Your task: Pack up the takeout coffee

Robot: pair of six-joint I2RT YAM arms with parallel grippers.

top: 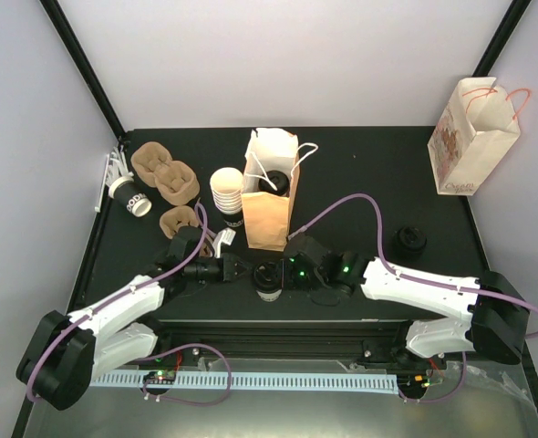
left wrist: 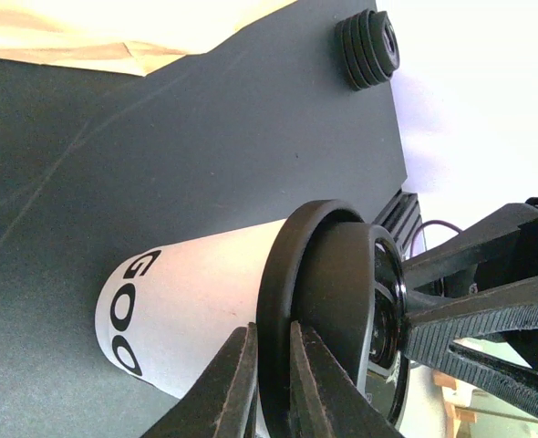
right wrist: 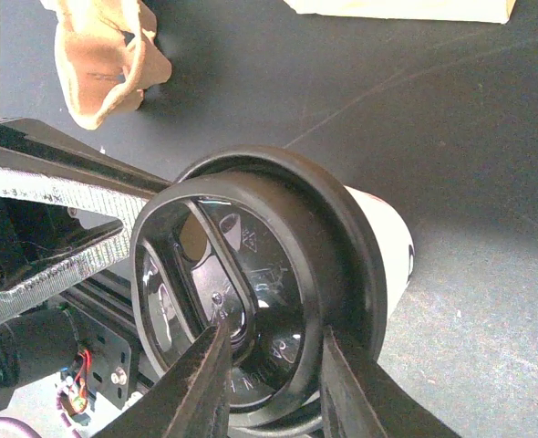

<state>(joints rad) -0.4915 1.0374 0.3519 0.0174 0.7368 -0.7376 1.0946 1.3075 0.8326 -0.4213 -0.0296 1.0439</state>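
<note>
- Your working cup stands on the tabletop near its front edge, between the two arms and just in front of the brown bag.
- The black lid sits on top of that cup. I can't tell from these views whether it's fully seated.
- Your left gripper is narrow, with its fingers pinching the lid's rim from the left side.
- Your right gripper is also narrow on the lid. One finger is inside the lid's recess and the other is outside the rim.
- The two grippers come in from opposite sides, nearly tip to tip over the lid.
- A second cup sits inside the open brown bag, with its dark lid showing.
- A third cup lies on its side at the far left, beside the carriers.
- The cup stack stands upright just left of the brown bag.
- The spare lids are piled to the right, well away from the cup.
- The white bag stands at the far right corner.
</note>
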